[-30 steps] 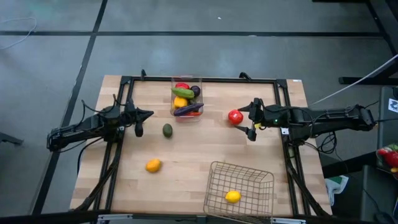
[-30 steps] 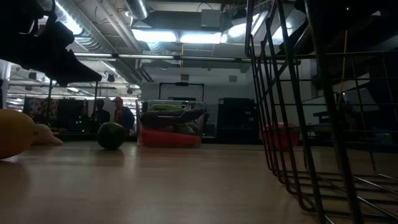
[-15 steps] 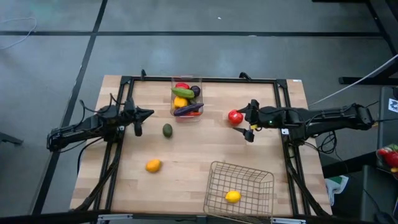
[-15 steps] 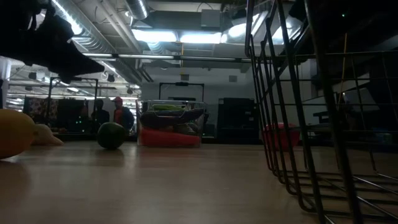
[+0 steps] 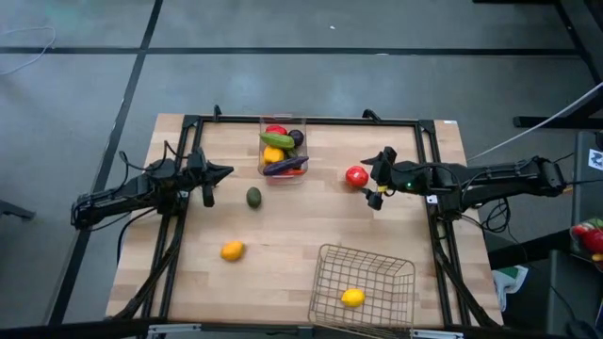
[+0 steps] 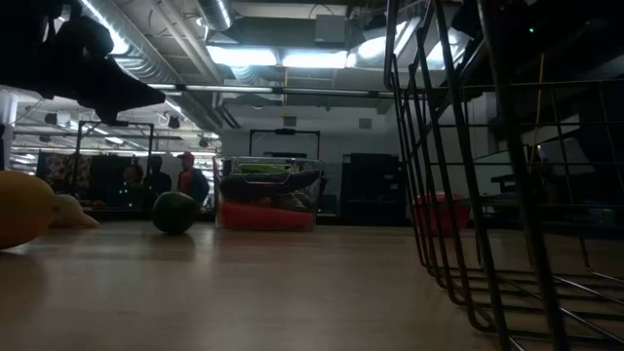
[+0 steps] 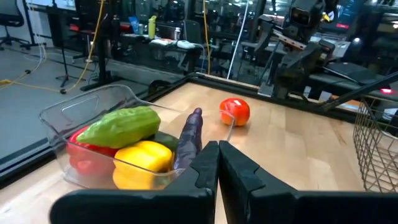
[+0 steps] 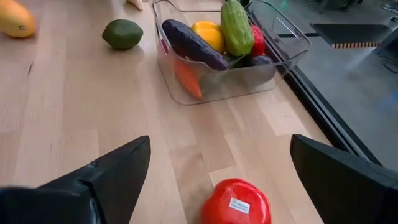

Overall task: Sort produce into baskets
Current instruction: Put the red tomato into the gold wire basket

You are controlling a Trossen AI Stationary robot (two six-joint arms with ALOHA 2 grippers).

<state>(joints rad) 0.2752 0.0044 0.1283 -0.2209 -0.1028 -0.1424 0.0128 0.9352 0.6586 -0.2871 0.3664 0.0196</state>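
Note:
A red tomato [image 5: 356,176] lies on the table right of the clear bin [image 5: 283,151], which holds several red, yellow, green and purple pieces. My right gripper [image 5: 373,180] is open, level at the tomato's right; in the right wrist view its fingers stand wide on either side of the tomato [image 8: 237,202] without touching it. My left gripper [image 5: 211,185] is shut and empty, left of a green fruit [image 5: 253,197]. An orange-yellow fruit [image 5: 232,250] lies nearer. The wire basket [image 5: 364,285] holds one yellow fruit [image 5: 352,298].
The bin stands at the table's far edge, the wire basket at the near right edge. A black frame [image 5: 301,121] runs around the table. Bare wood lies between the green fruit, the tomato and the basket. People stand in the room beyond the table [image 6: 185,180].
My right gripper has gone a little toward the table's left, closer to the red tomato, still open. The produce has stayed in place.

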